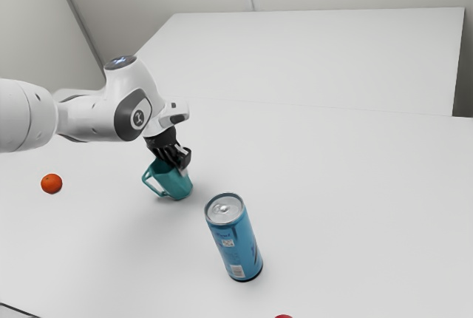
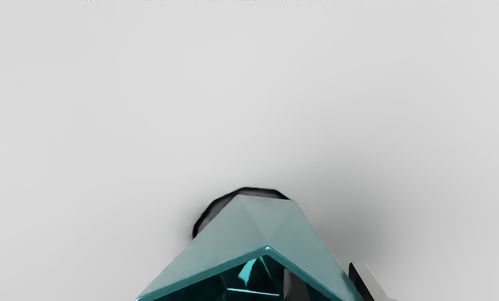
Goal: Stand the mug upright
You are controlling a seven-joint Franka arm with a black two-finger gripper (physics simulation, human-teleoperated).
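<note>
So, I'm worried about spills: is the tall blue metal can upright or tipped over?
Upright: the blue can stands with its base on the white table, its silver lid facing up.

I see mug [image 2: 270, 217] smooth, satin outside, glossy inside | can [image 1: 236, 248] smooth, shiny metal lid | table [image 1: 332, 185] smooth, matt | arm [image 1: 92, 117] smooth, satin

Orange [image 1: 52, 183] is lying on table [image 1: 355, 192], exterior view's left — can [image 1: 235, 240] is standing nearer camera — mug [image 1: 171, 182] is occupying space between.
</note>
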